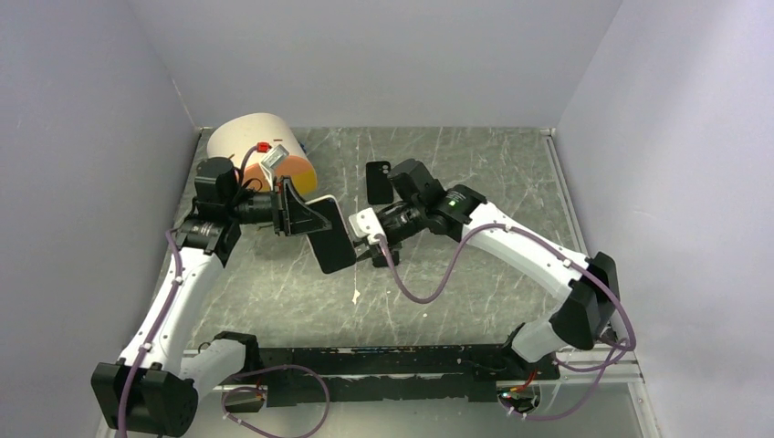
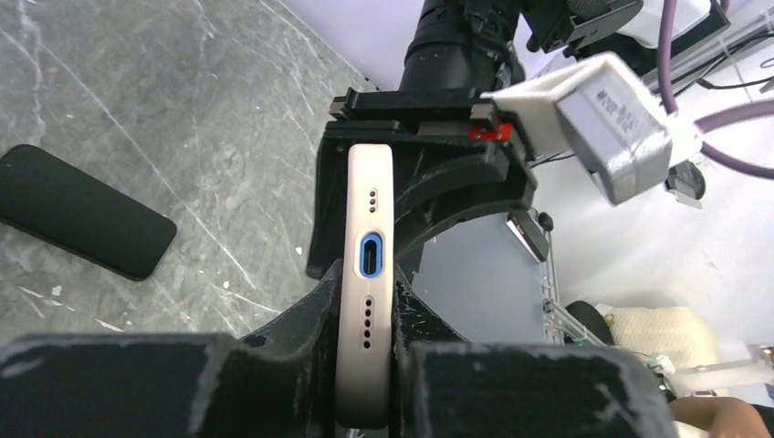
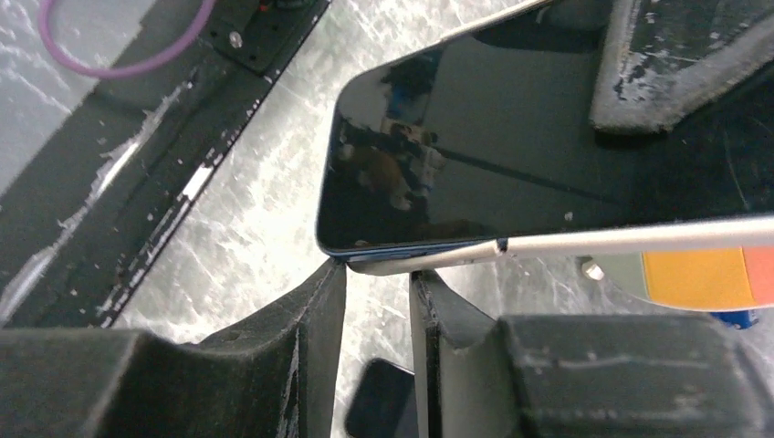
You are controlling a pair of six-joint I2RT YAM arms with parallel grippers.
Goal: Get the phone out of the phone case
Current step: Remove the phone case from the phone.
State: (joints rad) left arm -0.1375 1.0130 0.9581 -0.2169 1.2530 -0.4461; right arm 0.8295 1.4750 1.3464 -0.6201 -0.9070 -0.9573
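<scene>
Phone (image 1: pixel 330 242) sits in its phone case (image 2: pixel 367 274) above the table (image 1: pixel 475 155), your left gripper (image 2: pixel 365 321) clamping it, your right gripper (image 3: pixel 377 292) nearly closed at a case corner, grip unclear; removal looks barely begun.

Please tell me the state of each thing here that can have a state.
Blue-edged phone with dark screen: screen off, still in its case.
Cream phone case: on the phone, held off the grey marbled table.
Left gripper: fingers shut on the cream phone case.
Right gripper: fingers narrowly apart at the case's corner; grip unclear.
Black flat phone-shaped object: lying flat on the table.
</scene>
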